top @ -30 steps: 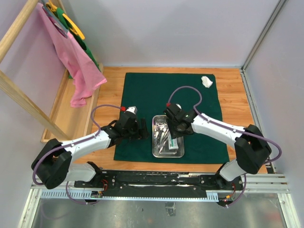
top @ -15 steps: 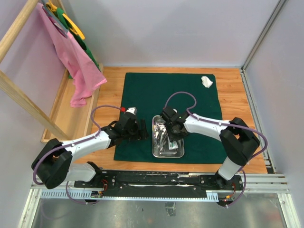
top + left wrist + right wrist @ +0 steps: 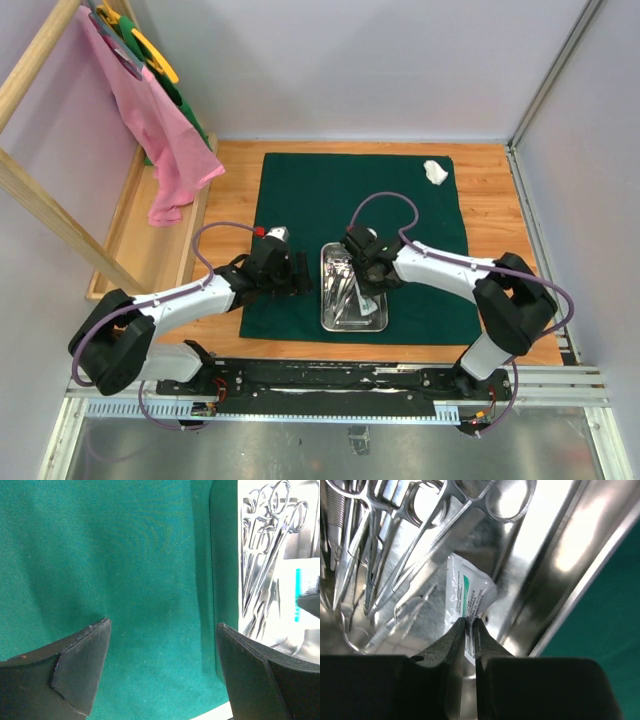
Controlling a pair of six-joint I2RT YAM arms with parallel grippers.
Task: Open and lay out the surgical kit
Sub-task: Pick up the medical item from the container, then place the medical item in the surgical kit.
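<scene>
Edged slightly right inside the steel tray (image 3: 353,328) since half a second ago: pinches the small white packet (image 3: 465,592) by one thin edge, right gripper (image 3: 469,622) jaws almost closed. Left gripper (image 3: 163,625) spread wide, empty, over green cloth (image 3: 100,540). Risks slipping off, or snagging neighbouring forceps (image 3: 257,565).

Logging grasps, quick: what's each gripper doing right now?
Left gripper: open, empty, over the green cloth.
Right gripper: shut on the white packet in the tray.

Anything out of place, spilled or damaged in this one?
Nothing spilled or damaged. The white gauze wad sits at the far right corner of the green cloth, apart from the tray. In the tray, the right pincer is shut on a white packet, beside the piled forceps.
</scene>
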